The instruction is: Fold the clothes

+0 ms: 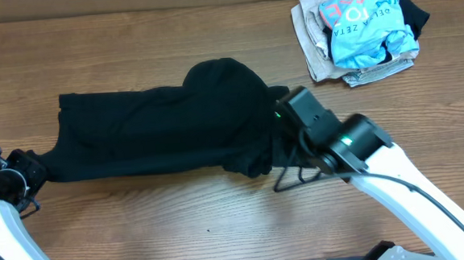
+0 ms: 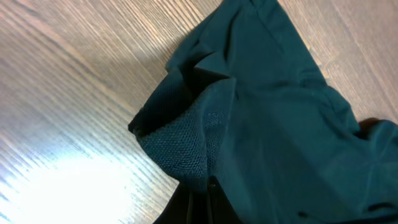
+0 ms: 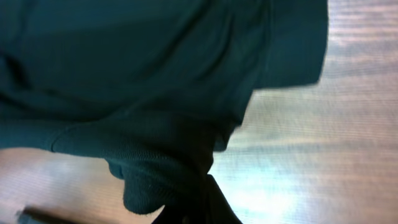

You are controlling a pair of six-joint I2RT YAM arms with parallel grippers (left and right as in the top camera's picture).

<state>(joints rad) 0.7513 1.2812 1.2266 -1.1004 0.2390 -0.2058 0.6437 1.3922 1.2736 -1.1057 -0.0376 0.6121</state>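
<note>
The clothes (image 1: 159, 130), a black shirt, lie stretched across the middle of the wooden table, bunched into a hump at the upper right. My left gripper (image 1: 39, 167) is shut on the shirt's left end, and its wrist view shows the fabric (image 2: 261, 124) pinched between the dark fingers at the bottom edge. At the shirt's right end my right gripper (image 1: 275, 147) is shut on a fold of cloth (image 3: 155, 124), which hangs over the fingertips. The fingers themselves are mostly hidden by fabric.
A pile of other garments (image 1: 363, 29), white, grey and light blue with red lettering, sits at the back right of the table (image 1: 181, 222). The right arm's cable (image 1: 295, 177) loops just in front of the shirt.
</note>
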